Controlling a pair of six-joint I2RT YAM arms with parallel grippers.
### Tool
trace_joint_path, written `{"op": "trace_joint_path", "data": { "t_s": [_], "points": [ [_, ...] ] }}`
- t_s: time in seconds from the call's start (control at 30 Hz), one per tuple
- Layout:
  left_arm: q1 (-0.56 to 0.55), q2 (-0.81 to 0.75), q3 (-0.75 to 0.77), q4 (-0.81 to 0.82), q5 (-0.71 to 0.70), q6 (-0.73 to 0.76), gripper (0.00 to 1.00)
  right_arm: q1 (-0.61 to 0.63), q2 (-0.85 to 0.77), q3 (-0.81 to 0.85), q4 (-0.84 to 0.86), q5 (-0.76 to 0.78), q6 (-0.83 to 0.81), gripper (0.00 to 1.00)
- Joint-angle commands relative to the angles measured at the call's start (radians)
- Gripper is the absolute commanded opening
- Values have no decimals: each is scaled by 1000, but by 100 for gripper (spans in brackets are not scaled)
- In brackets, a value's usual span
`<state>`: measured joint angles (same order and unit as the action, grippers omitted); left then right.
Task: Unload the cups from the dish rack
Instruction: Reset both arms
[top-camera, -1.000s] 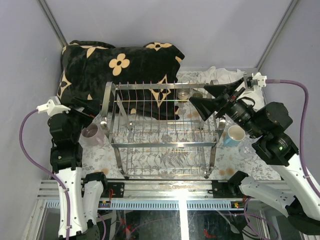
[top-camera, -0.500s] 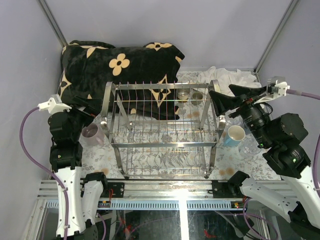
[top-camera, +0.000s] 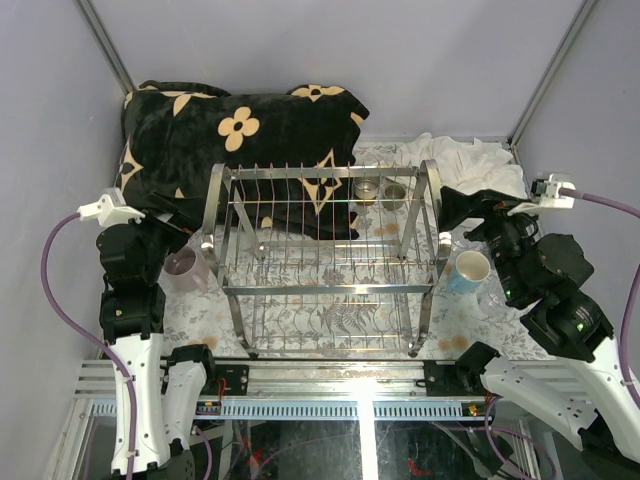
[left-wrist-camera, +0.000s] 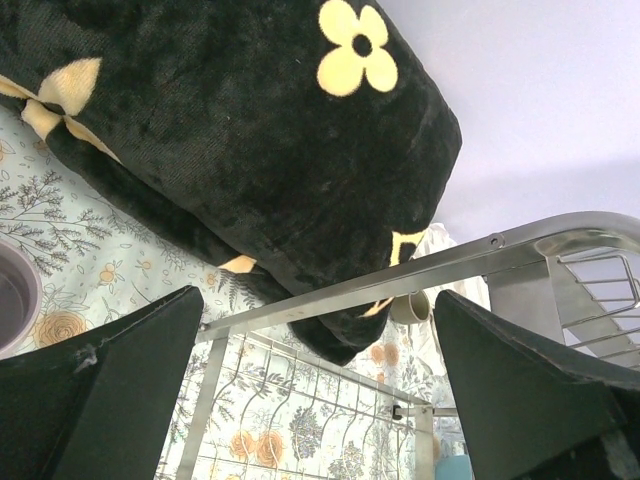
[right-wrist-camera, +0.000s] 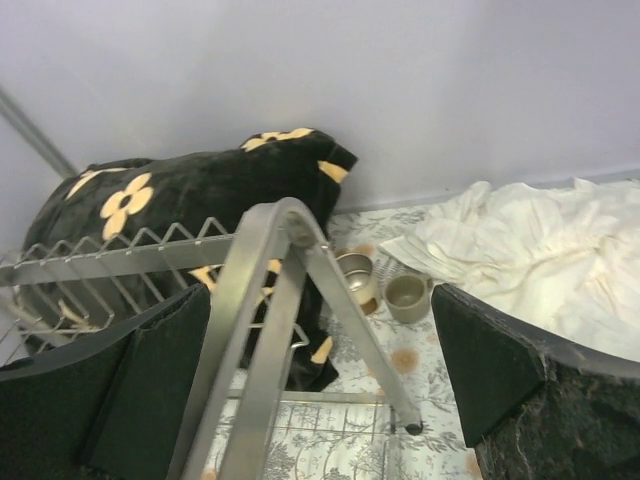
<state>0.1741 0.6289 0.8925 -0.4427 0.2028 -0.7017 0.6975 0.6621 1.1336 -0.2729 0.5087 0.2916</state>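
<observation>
The chrome wire dish rack (top-camera: 322, 262) stands mid-table, and I see no cup on its tiers. A pink-mauve mug (top-camera: 182, 268) sits on the cloth left of it. A light blue mug (top-camera: 470, 270) and a clear glass (top-camera: 496, 297) sit to its right. Two small cups (top-camera: 367, 189) (top-camera: 396, 193) stand behind the rack, also in the right wrist view (right-wrist-camera: 354, 275) (right-wrist-camera: 406, 296). My left gripper (top-camera: 180, 218) hangs open at the rack's left end, above the mauve mug. My right gripper (top-camera: 462, 212) is open beside the rack's right end frame (right-wrist-camera: 268, 300), holding nothing.
A black pillow with tan flower prints (top-camera: 235, 130) lies behind the rack. A crumpled white cloth (top-camera: 478, 160) lies at the back right. A floral tablecloth (top-camera: 330, 325) covers the table. Grey walls close in on three sides.
My right arm has drawn back to the right, from over the rack's back right corner to beside its right end, jaws still open. The left arm has not moved.
</observation>
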Motion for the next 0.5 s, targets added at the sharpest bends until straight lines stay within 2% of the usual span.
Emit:
{"op": "trace_joint_path", "data": {
  "t_s": [0.0, 0.2, 0.47],
  "points": [
    [-8, -5, 0, 41, 23, 21, 100, -3, -35, -13, -14, 235, 60, 100],
    [-13, 9, 5, 45, 34, 17, 100, -3, -47, -30, -111, 413, 110, 99],
    [-20, 10, -6, 45, 20, 34, 100, -3, -68, -117, -211, 469, 204, 99]
  ]
}}
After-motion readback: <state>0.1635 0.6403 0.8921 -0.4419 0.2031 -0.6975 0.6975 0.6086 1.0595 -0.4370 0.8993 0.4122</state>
